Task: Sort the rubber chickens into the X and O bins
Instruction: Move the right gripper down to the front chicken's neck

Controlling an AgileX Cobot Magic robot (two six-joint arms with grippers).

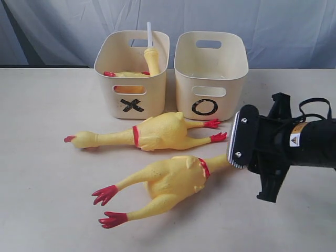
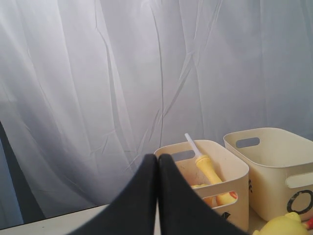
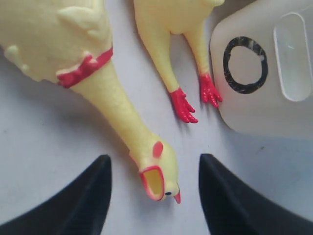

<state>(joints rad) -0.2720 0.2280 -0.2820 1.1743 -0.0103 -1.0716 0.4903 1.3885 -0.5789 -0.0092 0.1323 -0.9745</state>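
Note:
Two rubber chickens lie on the table in front of the bins: the farther one has its feet toward the O bin, and the nearer one has its head toward my right arm. My right gripper is open, its fingers either side of the nearer chicken's head without touching it. The X bin holds a chicken with a white tube standing up and another chicken lying low. My left gripper is shut on nothing, raised, and faces the X bin.
The two bins stand side by side at the back of the table against a pale curtain. The O bin's marked wall is close beside the right gripper. The farther chicken's red feet lie just ahead of it.

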